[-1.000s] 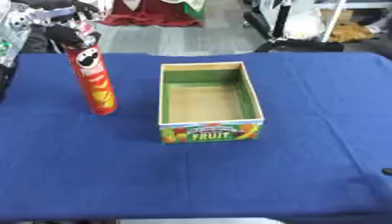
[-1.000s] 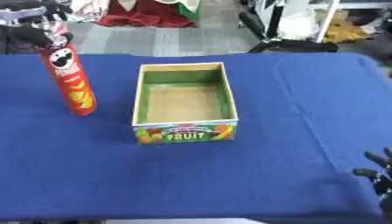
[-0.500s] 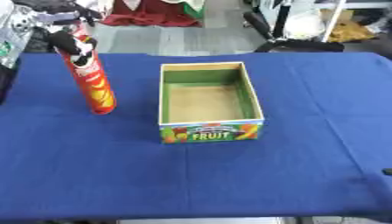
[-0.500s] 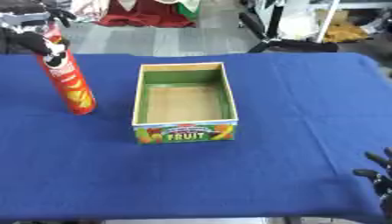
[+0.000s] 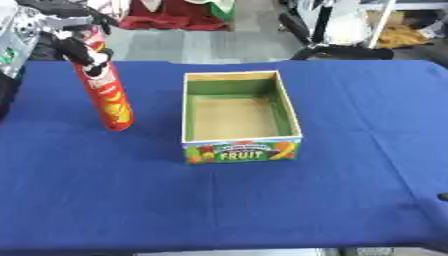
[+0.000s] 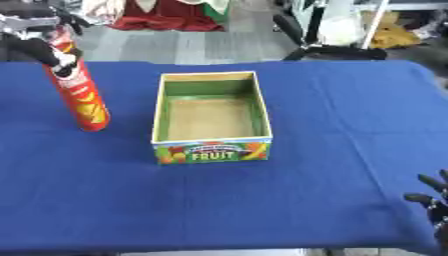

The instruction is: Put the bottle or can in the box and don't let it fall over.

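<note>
Blue table [image 5: 262, 200] is lying bare around the box [image 5: 241, 117], whose open top is showing nothing inside, apparently. Red can [image 5: 105, 90] is standing tilted left of it, a clear gap separating them.

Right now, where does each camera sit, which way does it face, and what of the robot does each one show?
Left eye view: in the head, looking down at the blue table; the left hand grips the top of the red can, left of the fruit box.
Right eye view: beside it, facing the same way; the right hand shows at the lower right corner, fingers up.
Both share table, can, box and left hand, slightly shifted.
</note>
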Robot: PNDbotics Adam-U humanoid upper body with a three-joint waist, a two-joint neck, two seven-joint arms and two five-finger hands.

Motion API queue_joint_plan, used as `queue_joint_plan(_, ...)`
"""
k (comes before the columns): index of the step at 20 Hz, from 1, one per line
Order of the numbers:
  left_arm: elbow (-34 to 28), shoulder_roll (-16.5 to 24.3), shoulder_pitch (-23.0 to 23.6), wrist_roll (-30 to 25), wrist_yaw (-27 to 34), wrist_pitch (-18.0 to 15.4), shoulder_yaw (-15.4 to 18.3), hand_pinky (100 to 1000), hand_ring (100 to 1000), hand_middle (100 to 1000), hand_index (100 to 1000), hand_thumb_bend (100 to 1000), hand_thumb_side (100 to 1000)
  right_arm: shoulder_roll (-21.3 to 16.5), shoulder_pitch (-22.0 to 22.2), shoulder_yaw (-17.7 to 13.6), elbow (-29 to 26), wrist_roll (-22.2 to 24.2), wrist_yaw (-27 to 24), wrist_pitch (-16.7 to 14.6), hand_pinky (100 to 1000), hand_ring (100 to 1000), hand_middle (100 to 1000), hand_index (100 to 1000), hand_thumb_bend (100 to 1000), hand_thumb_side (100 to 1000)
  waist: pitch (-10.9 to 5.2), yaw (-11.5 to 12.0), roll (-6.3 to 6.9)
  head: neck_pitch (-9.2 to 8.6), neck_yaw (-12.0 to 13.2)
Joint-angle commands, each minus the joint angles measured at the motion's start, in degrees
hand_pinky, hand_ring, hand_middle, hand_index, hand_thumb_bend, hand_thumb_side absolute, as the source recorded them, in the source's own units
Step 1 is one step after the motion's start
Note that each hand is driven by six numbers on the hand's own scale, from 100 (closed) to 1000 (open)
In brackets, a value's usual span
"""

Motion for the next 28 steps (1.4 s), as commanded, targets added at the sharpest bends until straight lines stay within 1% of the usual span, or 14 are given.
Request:
queue_joint_plan(1, -1.8, 1.6, -0.9, 0.6, 0.2, 0.0, 0.1, 720, 841, 862, 1000, 232, 710, -1.5, -0.5, -0.3, -0.8, 0.1, -0.2, -0.1, 1000, 619, 826, 1000, 100, 722, -0.84, 0.0, 0.05, 0.31, 0.2)
queue_joint_plan(3, -2.6, 2.0, -0.8, 0.8, 0.2, -0.2, 0.0, 730, 854, 874, 1000, 242, 729, -1.5, -0.5, -0.3, -0.8, 0.1, -0.2, -0.1, 1000, 619, 826, 1000, 100, 722, -0.89, 0.0, 0.06, 0.31, 0.2)
queue_joint_plan(9, -4.9, 4.5, 0.2, -1.7, 3.9, -2.0, 0.1, 733, 859, 878, 1000, 240, 727, -1.6, -0.5, -0.4, -0.8, 0.2, -0.3, 0.0, 1000, 620, 826, 1000, 100, 723, -1.03, 0.2, 0.27, 0.31, 0.1)
queue_joint_plan(15, -5.6, 5.6, 0.4, -3.2, 5.5, -2.2, 0.5, 732, 858, 878, 1000, 238, 730, -1.7, -0.4, -0.4, -0.8, 0.2, -0.3, 0.1, 1000, 620, 826, 1000, 100, 723, -1.1, 0.2, 0.33, 0.31, 0.1)
queue_joint_plan(16, -5.6, 5.8, 0.4, -3.3, 5.8, -2.3, 0.6, 732, 860, 883, 1000, 251, 773, -1.7, -0.4, -0.5, -0.8, 0.2, -0.3, 0.1, 1000, 620, 826, 1000, 100, 723, -1.13, 0.3, 0.35, 0.31, 0.1)
queue_joint_plan(18, -5.4, 6.1, 0.6, -3.6, 6.6, -2.3, 0.7, 732, 860, 884, 1000, 254, 787, -1.7, -0.4, -0.5, -0.8, 0.2, -0.3, 0.1, 1000, 620, 826, 1000, 100, 723, -1.17, 0.3, 0.37, 0.31, 0.1)
queue_joint_plan(19, -5.3, 6.1, 0.8, -3.8, 7.0, -2.2, 0.8, 729, 857, 884, 1000, 235, 803, -1.7, -0.4, -0.5, -0.9, 0.2, -0.3, 0.1, 1000, 620, 826, 1000, 100, 723, -1.18, 0.4, 0.37, 0.31, 0.1)
queue_joint_plan(20, -5.1, 6.1, 0.9, -3.8, 7.5, -2.0, 0.8, 729, 857, 884, 1000, 235, 803, -1.7, -0.4, -0.5, -0.9, 0.2, -0.3, 0.1, 1000, 620, 826, 1000, 100, 723, -1.19, 0.3, 0.37, 0.31, 0.1)
queue_joint_plan(21, -5.0, 6.1, 1.2, -3.8, 7.9, -1.8, 0.9, 728, 855, 883, 1000, 204, 813, -1.7, -0.4, -0.5, -0.9, 0.2, -0.3, 0.1, 1000, 620, 826, 1000, 100, 723, -1.18, 0.3, 0.35, 0.31, 0.1)
queue_joint_plan(23, -4.7, 6.0, 1.6, -3.8, 8.9, -1.3, 0.9, 730, 854, 881, 1000, 180, 821, -1.7, -0.4, -0.6, -0.8, 0.1, -0.3, 0.1, 1000, 620, 826, 1000, 100, 724, -1.16, 0.3, 0.33, 0.31, 0.1)
queue_joint_plan(28, -4.4, 5.8, 2.6, -3.8, 9.3, -0.3, 0.6, 736, 857, 881, 1000, 163, 814, -1.6, -0.4, -0.6, -0.8, 0.1, -0.3, 0.1, 1000, 619, 826, 1000, 100, 724, -1.09, 0.3, 0.29, 0.31, 0.1)
